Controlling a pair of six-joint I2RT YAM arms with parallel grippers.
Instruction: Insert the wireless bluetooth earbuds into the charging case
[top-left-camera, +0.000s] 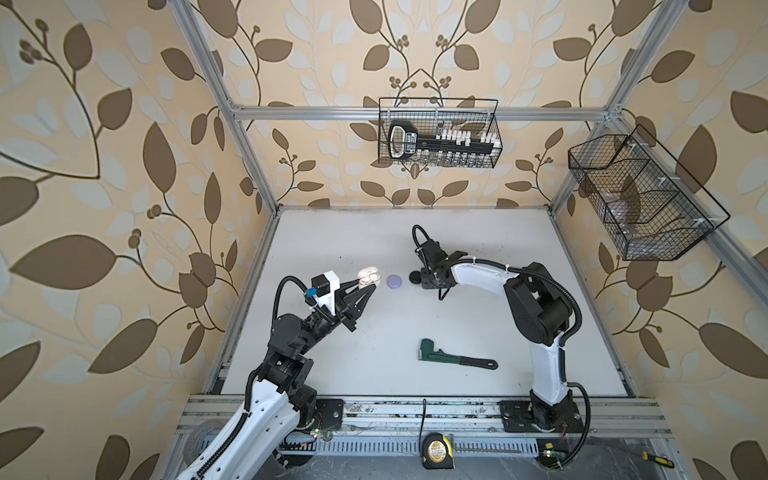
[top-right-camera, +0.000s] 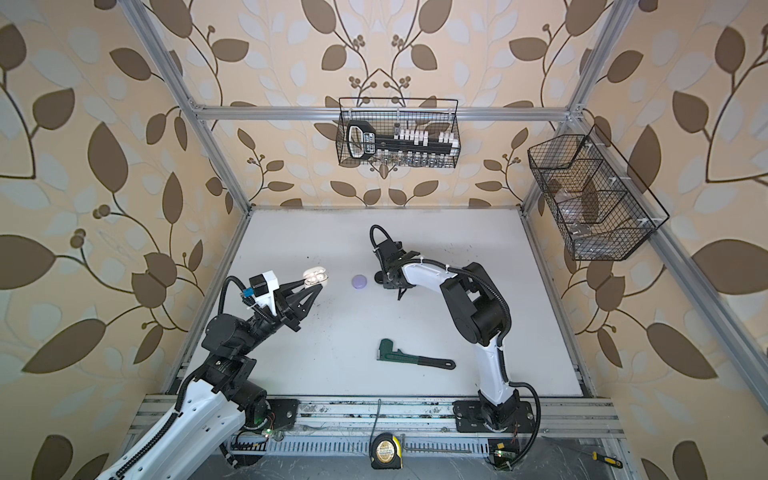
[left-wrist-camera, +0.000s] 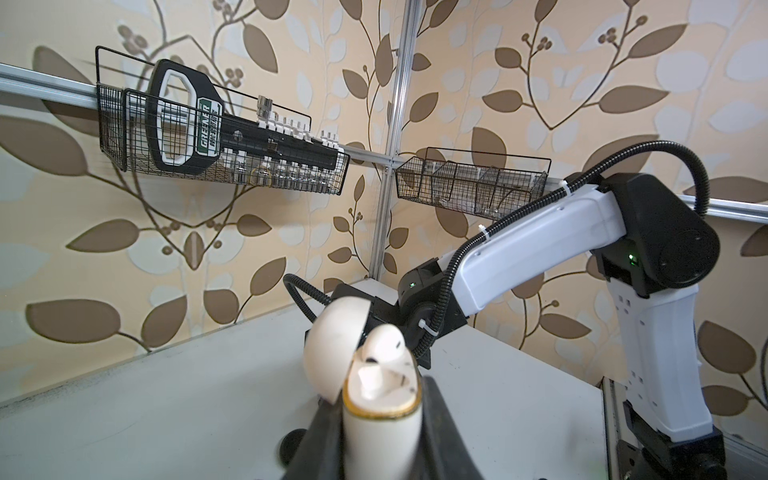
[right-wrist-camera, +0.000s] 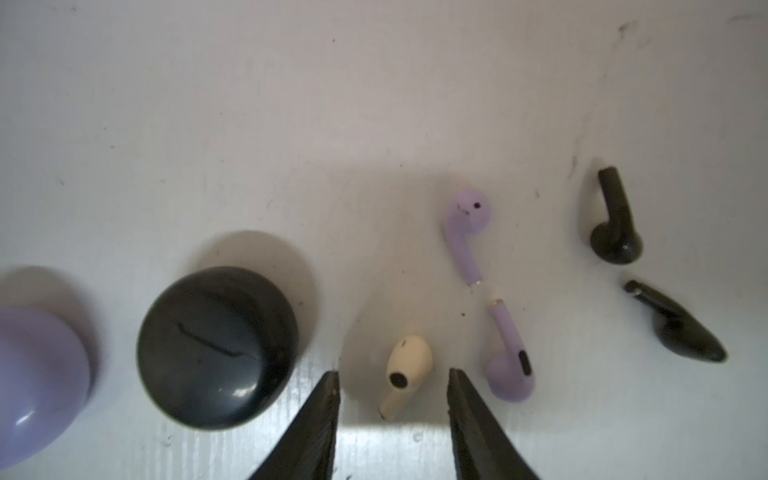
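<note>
While one white bud (left-wrist-camera: 384, 344) sat in the open white case (left-wrist-camera: 380, 419), with the lid (left-wrist-camera: 332, 349) tipped back, its mate (right-wrist-camera: 405, 376) lay loose on the table (right-wrist-camera: 208, 124). Beside that loose bud lay the lavender buds (right-wrist-camera: 467, 232), two of them, stem tips almost meeting. Farther out were the two black buds (right-wrist-camera: 615, 224), near each other but apart. On the loose bud's other side stood the black case (right-wrist-camera: 218, 347) and, beyond it, the lavender case (right-wrist-camera: 37, 382). Both were closed.

By my reading the task was in its early part. One bud of six was housed and five were left on the table. Two cases had yet to be opened. The step in hand looked like the pick of the second white bud, which would finish the white case.

The left gripper (top-left-camera: 364, 285) was clamped narrow on the white case's body. It held the case, seemingly clear of the table, with the mouth turned toward the right arm. The right gripper (right-wrist-camera: 394, 373) hung low over the loose bud with its jaws partly open, one on each side. A gap showed on both sides, so it touched nothing and held nothing. In both top views the two grippers were well apart, with the closed cases between them.
</note>
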